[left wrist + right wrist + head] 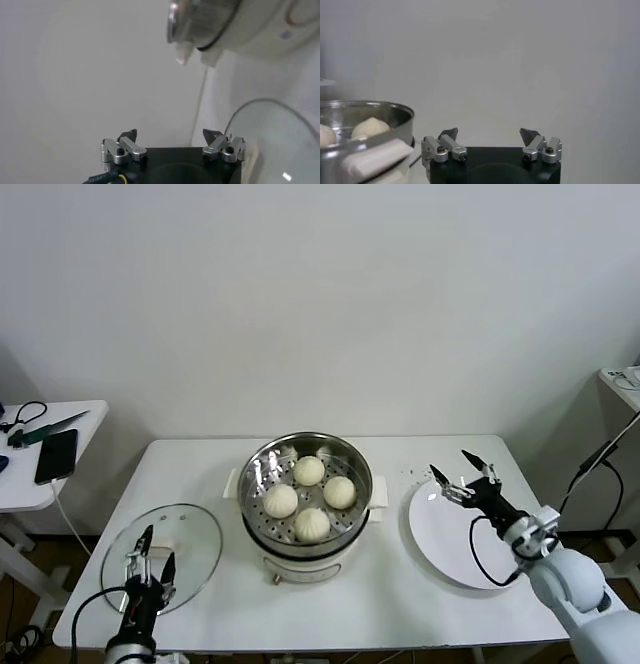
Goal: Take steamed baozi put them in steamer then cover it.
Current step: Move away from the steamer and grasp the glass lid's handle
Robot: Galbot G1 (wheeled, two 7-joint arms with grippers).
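Four buns (pixel 311 497) sit inside the steamer (pixel 306 536), all on its perforated tray: one toward the back wall, one on the left side, one on the right side, and one nearest the front rim. They lie close together in a loose diamond, with bare tray showing around them out to the pot wall. The one steamer stands near the middle of the white table (pixel 400 599), uncovered.

One glass lid (pixel 195 554) lies flat on the table to the left of the steamer, its outer edge reaching close to the table's left front edge. One white plate (pixel 445 549) lies to the right of the steamer, bare, with its near rim well back from the table's front edge. A strip of free table surface separates the steamer from the lid and from the plate.

The left gripper (pixel 151 549) hovers over the lid, left of the steamer, fingers spread wide and holding nothing. The right gripper (pixel 458 472) hangs over the far part of the plate, right of the steamer, fingers likewise spread apart and empty. In the right wrist view the steamer's rim (pixel 367 112) with two buns showing stands well apart from the open fingers (pixel 449 135).

A side table (pixel 30 484) with a phone (pixel 55 455) stands beyond the lid, off the main table's left edge.
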